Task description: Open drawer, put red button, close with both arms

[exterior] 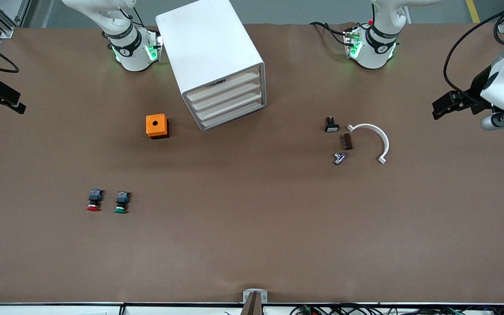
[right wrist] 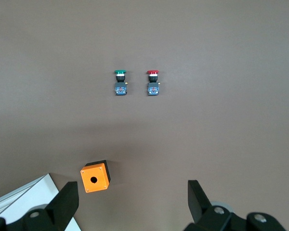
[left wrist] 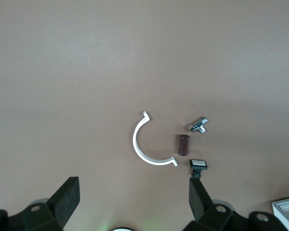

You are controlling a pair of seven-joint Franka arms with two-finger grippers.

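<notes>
Nothing's started yet: all four drawers in the white cabinet point(exterior: 217, 61) are shut, so opening one comes first. My left tool point(left wrist: 132, 202) hangs spread wide over the counter point(exterior: 252, 245) at its own end, with the white half-ring clip point(left wrist: 144, 144) and small parts below it. My right tool point(right wrist: 132, 202) is spread too, up over its end. The red button point(right wrist: 153, 83) sits below and ahead of it, beside the green button point(right wrist: 120, 83), with the orange box point(right wrist: 95, 176) closer in. I'd pull the drawer point(exterior: 230, 101) straight along its slide, and mind the twin when grabbing red.

White arms point(exterior: 503, 83) with black joint bands, green base lights, black cables, black claws point(left wrist: 132, 199)
</notes>
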